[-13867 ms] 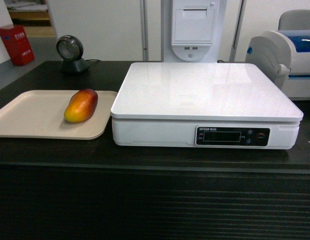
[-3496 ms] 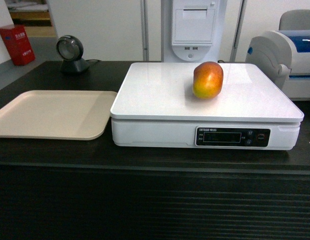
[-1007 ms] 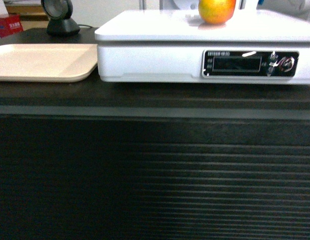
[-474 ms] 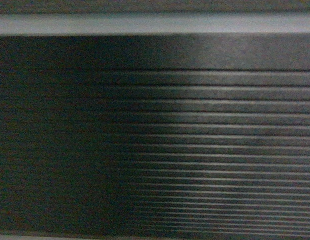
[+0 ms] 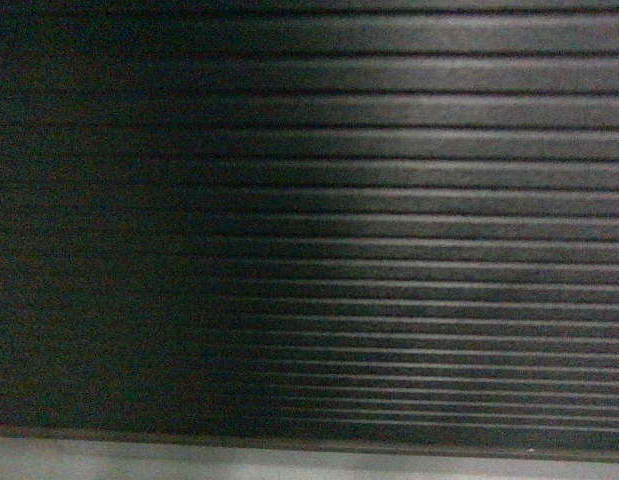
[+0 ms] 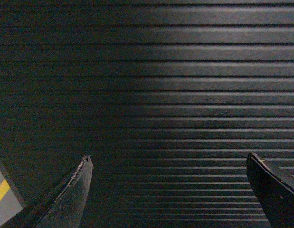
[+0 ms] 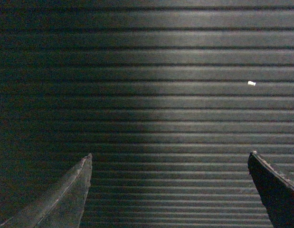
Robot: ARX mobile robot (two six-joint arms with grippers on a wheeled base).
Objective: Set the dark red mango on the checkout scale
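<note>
The checkout's ribbed dark front point(image 5: 389, 220) fills the head view, with the grey base plinth point(image 5: 289, 462) along the bottom edge. The dark red mango and the scale are out of view. In the left wrist view my left gripper point(image 6: 169, 159) is open, its dark fingertips point(image 6: 80, 185) wide apart in front of the ribbed checkout point(image 6: 184, 95), nothing between them. The right wrist view shows my right gripper point(image 7: 169, 156) open in the same way, its fingertips point(image 7: 272, 187) spread before the ribbed checkout point(image 7: 161, 95). Neither gripper shows in the head view.
A patch of grey floor with a yellow stripe point(image 6: 1, 192) shows at the lower left of the left wrist view. A small white speck point(image 7: 251, 83) sits on the ribbed panel in the right wrist view.
The head view has dropped from the counter top, where the mango lay on the scale, down the ribbed front to the grey plinth at the bottom.
</note>
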